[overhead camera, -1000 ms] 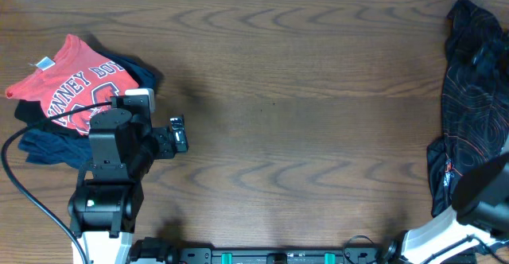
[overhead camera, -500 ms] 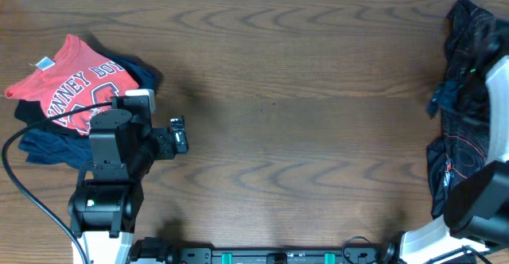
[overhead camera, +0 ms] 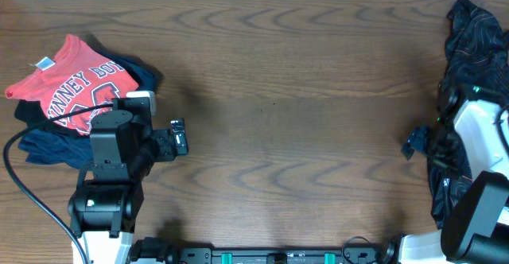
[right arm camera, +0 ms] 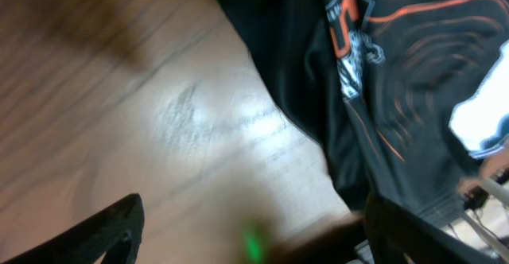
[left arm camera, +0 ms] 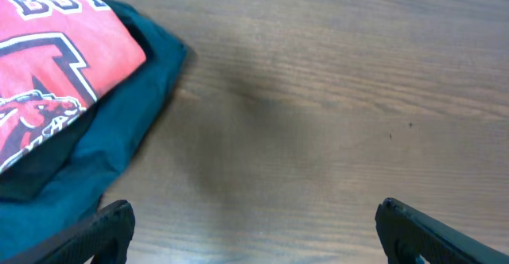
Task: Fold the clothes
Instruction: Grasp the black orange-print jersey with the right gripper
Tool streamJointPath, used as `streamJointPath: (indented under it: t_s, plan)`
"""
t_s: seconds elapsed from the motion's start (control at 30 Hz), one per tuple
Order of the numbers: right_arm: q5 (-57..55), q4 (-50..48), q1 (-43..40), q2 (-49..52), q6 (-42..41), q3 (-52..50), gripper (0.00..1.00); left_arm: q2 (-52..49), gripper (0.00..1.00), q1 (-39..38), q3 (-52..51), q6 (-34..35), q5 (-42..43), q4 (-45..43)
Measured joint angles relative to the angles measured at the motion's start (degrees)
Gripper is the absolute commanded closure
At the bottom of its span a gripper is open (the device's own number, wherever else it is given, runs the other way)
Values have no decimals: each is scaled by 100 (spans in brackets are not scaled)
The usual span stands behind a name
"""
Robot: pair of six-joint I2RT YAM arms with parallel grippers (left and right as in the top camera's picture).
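The black jersey (overhead camera: 471, 57) is bunched along the right edge of the overhead frame, running from the upper right corner down towards the lower right. It lies crumpled on the brown wooden worktop (overhead camera: 302, 97), not flat. In the right wrist view we read thin orange contour lines, a small orange logo (right arm camera: 347, 17) and part of the white lettering (right arm camera: 477, 125) on the fabric.

The right claw (overhead camera: 413, 143) stands just left of the jersey's lower part, at mid height of the overhead frame. Its fingers (right arm camera: 107, 231) are apart, with bare worktop between them, and it grips nothing. The finger at the lower right of the wrist view sits close to the jersey's edge; we cannot tell whether it touches the fabric.

The left claw (overhead camera: 177, 133) is at the left of the overhead frame, well apart from the jersey. Its fingers (left arm camera: 103, 232) are spread wide over bare worktop and hold nothing. Beside it, at upper left, a red T-shirt (overhead camera: 71, 81) with white letters lies on a dark blue shirt (overhead camera: 44, 149).
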State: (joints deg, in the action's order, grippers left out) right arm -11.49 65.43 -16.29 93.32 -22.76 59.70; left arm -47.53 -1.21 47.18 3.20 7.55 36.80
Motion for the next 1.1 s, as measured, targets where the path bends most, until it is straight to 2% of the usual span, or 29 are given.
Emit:
streamJointPath:
  t_s: [0.23,0.4,0.57,0.67,0.77,0.8,0.83,1.0,1.1]
  plan:
    - [-92,-1613,-72,4,-166,-1143,15,0,2,0,0,0,2,37]
    - [-120,-2422,-72,-138,-186,-1401,19,0,2,0,0,0,2,37]
    - [-389,-2813,-74,-243,-247,-1591,24,0,2,0,0,0,2,42]
    - [-664,-2876,-120,-275,-258,-1661,30,0,2,0,0,-2,2,44]
    - [-879,-2900,-273,-295,-293,-1722,31,0,2,0,0,0,2,44]
    - [-911,-2914,-323,-308,-297,-1746,34,0,2,0,0,0,2,46]
    - [-953,-2935,-378,-321,-313,-1775,42,0,2,0,0,-2,2,44]
    - [-1152,-2973,-525,-302,-358,-1934,99,0,2,0,0,0,2,46]
    - [-1174,-2970,-551,-262,-356,-2002,99,0,2,0,0,0,2,46]
